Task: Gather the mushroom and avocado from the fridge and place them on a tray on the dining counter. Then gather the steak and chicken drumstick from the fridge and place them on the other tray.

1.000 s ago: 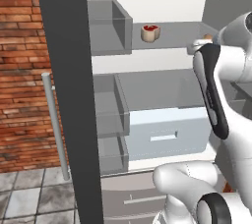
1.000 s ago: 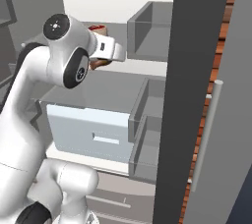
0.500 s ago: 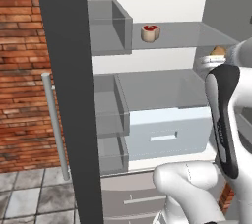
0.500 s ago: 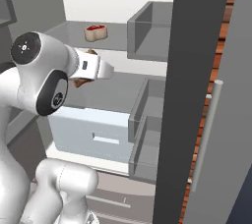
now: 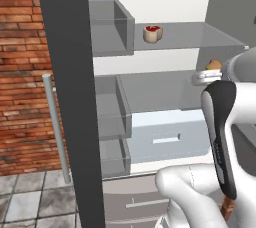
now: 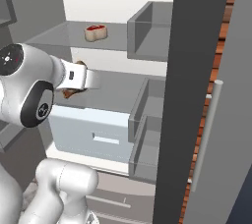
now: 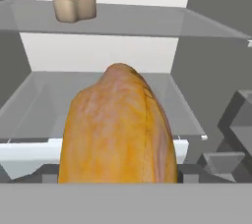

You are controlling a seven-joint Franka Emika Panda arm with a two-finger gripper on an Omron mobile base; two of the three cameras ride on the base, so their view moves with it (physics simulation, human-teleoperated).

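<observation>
Inside the open fridge the steak, red with a pale fatty edge, lies on the upper glass shelf. The tan chicken drumstick looms close in the hand view and hides the fingertips. It peeks out behind the hand above the middle shelf. My gripper is shut on the drumstick, below the steak's shelf and to its right in the left base view. The trays, mushroom, avocado and dining counter are out of view.
A pale blue drawer sits under the middle shelf. Grey door bins jut from the open door, whose dark edge stands close. A brick wall is beside the fridge.
The hand has dropped from the upper shelf's height to the middle shelf's and drawn back toward the base, carrying the drumstick. The steak has not moved.
</observation>
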